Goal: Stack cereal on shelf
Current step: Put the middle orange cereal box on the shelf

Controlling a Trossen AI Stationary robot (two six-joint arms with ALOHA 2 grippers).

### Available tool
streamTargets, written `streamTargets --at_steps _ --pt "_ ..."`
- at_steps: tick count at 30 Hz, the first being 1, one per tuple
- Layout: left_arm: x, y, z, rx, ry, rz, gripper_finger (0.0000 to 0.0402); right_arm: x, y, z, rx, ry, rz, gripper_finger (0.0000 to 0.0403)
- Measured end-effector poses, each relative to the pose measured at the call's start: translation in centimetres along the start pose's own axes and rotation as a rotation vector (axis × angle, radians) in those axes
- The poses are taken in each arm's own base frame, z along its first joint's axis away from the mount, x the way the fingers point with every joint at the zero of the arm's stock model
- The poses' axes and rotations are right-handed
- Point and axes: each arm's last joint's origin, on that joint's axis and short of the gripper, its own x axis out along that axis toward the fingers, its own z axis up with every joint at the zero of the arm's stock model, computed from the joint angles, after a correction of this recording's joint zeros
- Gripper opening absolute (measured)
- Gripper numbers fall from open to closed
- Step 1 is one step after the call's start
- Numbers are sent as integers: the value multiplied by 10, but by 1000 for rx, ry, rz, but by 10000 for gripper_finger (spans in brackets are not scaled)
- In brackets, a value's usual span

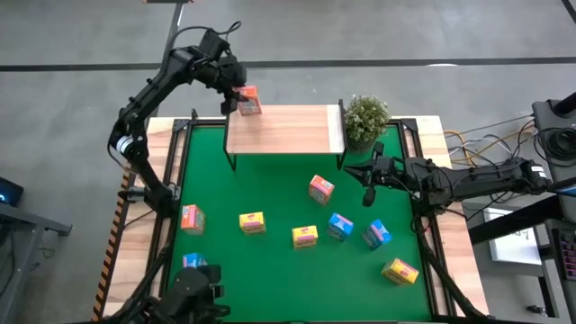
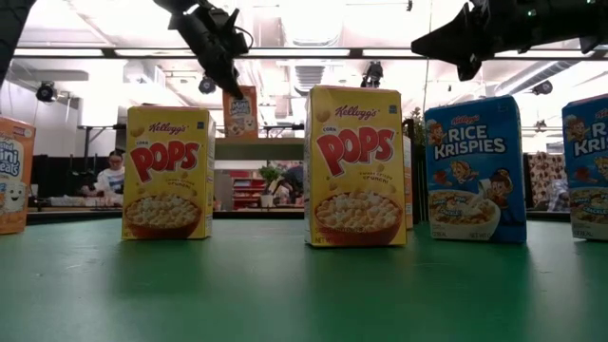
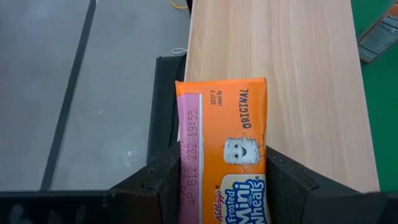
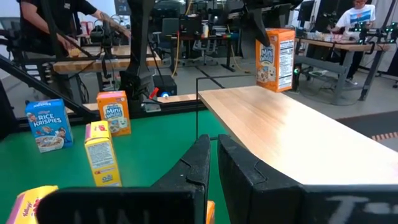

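My left gripper [image 1: 236, 97] is over the far-left corner of the shelf [image 1: 283, 130], a light-wood board, and is shut on an orange-pink cereal box [image 1: 248, 101] [image 3: 224, 149] that stands upright there. My right gripper [image 1: 369, 175] [image 4: 213, 168] hovers shut above the mat, near the shelf's right end. The other boxes stand on the green mat: orange-pink ones [image 1: 320, 188] [image 1: 191, 217], yellow ones [image 1: 252, 221] [image 1: 305, 236] [image 1: 400, 271], and blue ones [image 1: 339, 226] [image 1: 376, 234] [image 1: 193, 262]. My left gripper pinches the orange-pink box between its two fingers [image 3: 163, 180], one on each of two opposite sides near its upper end [image 3: 186, 186]. The fingers come down on it from above, slanting from the far left. The box is upright with its bottom [image 4: 273, 89] at the board's corner; whether it rests there I cannot tell.
A small potted plant [image 1: 364, 120] stands at the shelf's right end. The rest of the board [image 3: 298, 93] is bare wood. Beyond the left end of the shelf is the table's edge and grey floor [image 3: 74, 93]. Cables lie to the right of the table [image 1: 477, 144].
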Motion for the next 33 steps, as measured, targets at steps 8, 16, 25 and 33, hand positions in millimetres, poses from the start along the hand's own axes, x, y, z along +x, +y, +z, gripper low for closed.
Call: streamTargets --at_steps 8,16,25,33 --pt "16 6 -4 -12 32 -20 155 0 0 0 2 3 0 22" --pt "17 8 -5 -14 48 -2 155 0 0 0 3 5 0 22" --pt "16 7 -5 -31 53 -5 155 0 0 0 2 4 0 22" --pt "16 6 -5 -31 33 -28 155 0 0 -1 1 5 0 22"
